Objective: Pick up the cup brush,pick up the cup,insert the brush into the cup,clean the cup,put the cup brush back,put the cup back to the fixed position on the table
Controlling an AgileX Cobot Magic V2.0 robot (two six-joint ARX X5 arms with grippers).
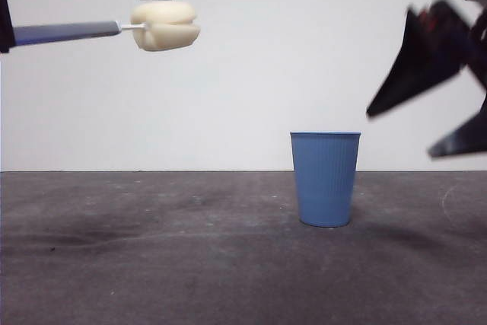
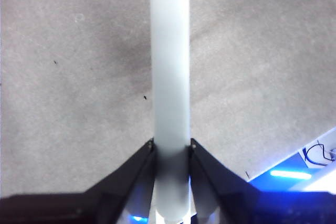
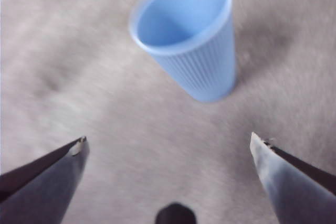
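Your left gripper [image 2: 170,148] clamps the cup brush [image 1: 163,26] handle, upper left of frame. Your right gripper [image 3: 168,148], jaws wide and empty, hovers near the cup [image 1: 325,179] standing on the table [image 1: 152,264].

No text, label or number seems readable in any view.

The left gripper [image 2: 171,148] was clamped on the brush handle [image 2: 169,77], holding it level, high at the left. The right gripper [image 3: 167,142] hung high at the right, blurred, jaws spread wide.
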